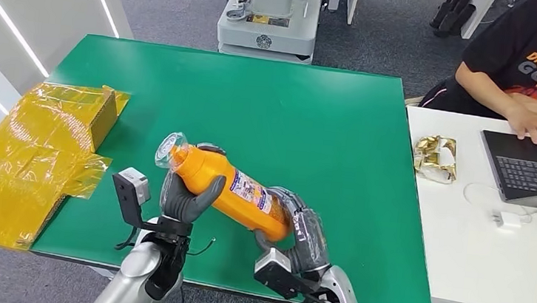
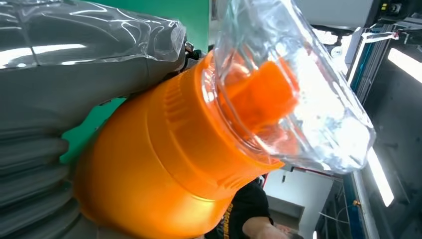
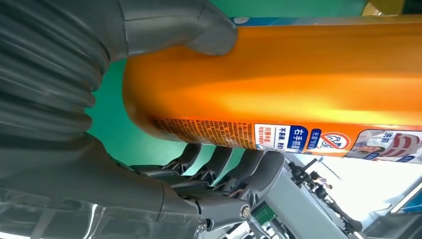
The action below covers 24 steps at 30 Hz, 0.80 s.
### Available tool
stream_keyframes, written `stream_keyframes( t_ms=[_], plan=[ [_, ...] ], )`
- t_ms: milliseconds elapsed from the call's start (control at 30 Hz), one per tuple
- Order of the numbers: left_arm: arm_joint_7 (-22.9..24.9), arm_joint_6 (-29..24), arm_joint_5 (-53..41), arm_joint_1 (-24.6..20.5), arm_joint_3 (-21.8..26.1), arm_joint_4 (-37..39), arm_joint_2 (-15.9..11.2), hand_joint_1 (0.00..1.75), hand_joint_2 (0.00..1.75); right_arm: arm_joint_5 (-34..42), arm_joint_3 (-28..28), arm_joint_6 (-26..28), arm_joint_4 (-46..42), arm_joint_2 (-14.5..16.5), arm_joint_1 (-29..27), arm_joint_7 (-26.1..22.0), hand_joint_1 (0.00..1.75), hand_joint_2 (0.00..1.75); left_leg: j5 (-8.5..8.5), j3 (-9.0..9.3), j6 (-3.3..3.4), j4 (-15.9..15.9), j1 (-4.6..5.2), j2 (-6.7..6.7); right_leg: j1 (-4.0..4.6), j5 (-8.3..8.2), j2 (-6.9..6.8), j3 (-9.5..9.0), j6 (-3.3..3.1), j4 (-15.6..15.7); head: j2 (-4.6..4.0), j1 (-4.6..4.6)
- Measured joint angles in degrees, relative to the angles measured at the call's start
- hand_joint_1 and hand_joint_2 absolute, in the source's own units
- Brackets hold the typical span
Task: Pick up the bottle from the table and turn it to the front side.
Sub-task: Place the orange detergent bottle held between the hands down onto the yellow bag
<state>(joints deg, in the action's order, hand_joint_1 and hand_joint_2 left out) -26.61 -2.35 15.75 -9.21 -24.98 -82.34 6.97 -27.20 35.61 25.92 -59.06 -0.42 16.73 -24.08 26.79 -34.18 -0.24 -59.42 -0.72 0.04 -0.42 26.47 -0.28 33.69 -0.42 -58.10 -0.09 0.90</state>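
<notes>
My left hand (image 1: 185,197) grips the neck end of the orange plastic bottle with a clear cap (image 1: 226,186), thumb wrapped over its shoulder; my right hand (image 1: 301,232) clasps the base end, fingers curled beneath. I see the bottle held lying tilted above the near edge of the green table (image 1: 306,118), printed label facing up. Yellow film-wrapped cardboard (image 1: 35,151) lies at the left edge. A crumpled gold foil wrapper (image 1: 434,157) rests on the adjoining white desk (image 1: 492,269).
</notes>
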Motion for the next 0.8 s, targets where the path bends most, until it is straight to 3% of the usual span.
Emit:
stream_keyframes(
  t_ms=[100, 233, 800],
  plan=[
    [0.1, 0.1, 0.8, -0.1, 0.2, 0.0, 0.0, 1.75, 1.75, 0.4, -0.2, -0.2, -0.6, 0.0, -0.3, -0.3, 1.7, 1.75, 0.0, 0.0, 0.0, 0.0, 0.0, 0.0, 0.0, 0.0, 0.0, 0.0, 0.0, 0.0, 0.0, 0.0],
    [0.2, 0.0, 1.1, 0.0, 0.3, 0.0, 0.0, 1.75, 1.75, 1.1, -0.3, 0.0, -0.8, 0.0, -0.3, -1.1, 0.05, 1.75, 0.0, 0.0, 0.0, 0.0, 0.0, 0.0, 0.0, 0.0, 0.0, -0.01, 0.0, 0.0, 0.0, 0.0],
    [0.4, -0.1, 1.0, 0.9, 0.4, 0.0, 0.0, 1.75, 1.75, 6.2, -0.3, 2.0, -6.2, 0.0, -1.0, -2.9, 0.0, 1.75, 0.0, 0.0, 0.0, 0.0, 0.0, 0.0, 0.0, 0.0, 0.0, 0.0, 0.0, 0.0, 0.0, 0.0]
  ],
)
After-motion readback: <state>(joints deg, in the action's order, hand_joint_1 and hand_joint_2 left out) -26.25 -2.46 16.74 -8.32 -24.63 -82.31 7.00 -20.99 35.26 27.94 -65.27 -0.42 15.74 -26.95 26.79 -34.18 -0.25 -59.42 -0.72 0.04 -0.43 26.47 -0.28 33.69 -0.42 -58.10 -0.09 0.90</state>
